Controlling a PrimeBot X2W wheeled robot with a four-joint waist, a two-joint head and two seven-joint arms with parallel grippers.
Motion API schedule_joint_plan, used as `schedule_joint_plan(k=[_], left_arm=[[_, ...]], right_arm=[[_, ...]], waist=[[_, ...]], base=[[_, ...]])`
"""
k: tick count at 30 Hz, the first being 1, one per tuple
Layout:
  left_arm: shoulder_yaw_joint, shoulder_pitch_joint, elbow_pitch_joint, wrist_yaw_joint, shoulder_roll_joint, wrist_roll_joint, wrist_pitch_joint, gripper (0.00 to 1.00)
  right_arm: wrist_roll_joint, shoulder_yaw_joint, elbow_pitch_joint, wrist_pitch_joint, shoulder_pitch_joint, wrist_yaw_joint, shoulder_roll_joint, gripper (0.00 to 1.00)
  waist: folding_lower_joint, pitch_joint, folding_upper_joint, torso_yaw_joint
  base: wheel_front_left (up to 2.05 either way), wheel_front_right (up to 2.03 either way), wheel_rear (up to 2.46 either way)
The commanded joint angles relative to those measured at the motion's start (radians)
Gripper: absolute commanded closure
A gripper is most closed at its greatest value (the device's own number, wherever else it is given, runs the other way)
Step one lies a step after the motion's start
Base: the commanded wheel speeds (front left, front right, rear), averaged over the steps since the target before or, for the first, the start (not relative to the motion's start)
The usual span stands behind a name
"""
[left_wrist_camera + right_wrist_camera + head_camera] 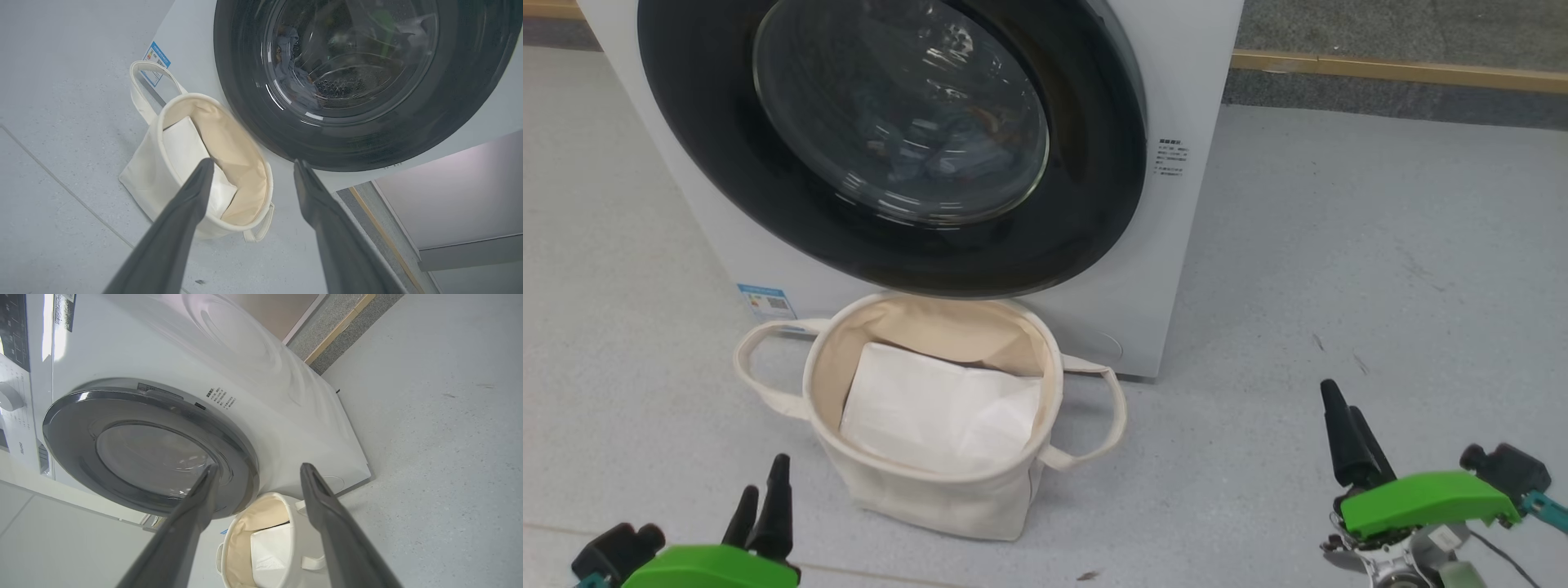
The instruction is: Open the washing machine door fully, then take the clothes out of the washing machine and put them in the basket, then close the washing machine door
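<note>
Washing machine door (1094,204) shut, basket (931,498) w/ sheet (931,408) below; left fingers (776,506), right fingers (1343,441) open.

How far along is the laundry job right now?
Nothing done yet. The round black-rimmed glass washing machine door is shut, bluish clothes behind it. Left gripper and right gripper are open and empty. The cream canvas basket holds a white sheet. Opening, unloading, closing remain.
</note>
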Motion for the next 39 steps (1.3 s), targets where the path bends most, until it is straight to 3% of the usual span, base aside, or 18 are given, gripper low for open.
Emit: schedule_joint_plan(k=[1, 39], left_arm=[[0.01, -0.054, -0.037, 0.009, 0.031, 0.035, -0.017, 0.0], [-0.127, -0.135, -0.054, 0.092, 0.144, 0.467, -0.125, 0.0]], right_arm=[[-0.037, 0.017, -0.041, -0.015, -0.067, 0.0, -0.006, 0.0], [-0.465, 0.108, -0.052, -0.123, -0.127, 0.0, -0.01, 0.0]], waist=[[-0.0001, -0.001, 0.0, 0.001], [-0.0001, -0.023, 0.0, 0.01]], base=[[0.0, 0.0, 0.0], [0.0, 0.0, 0.0]])
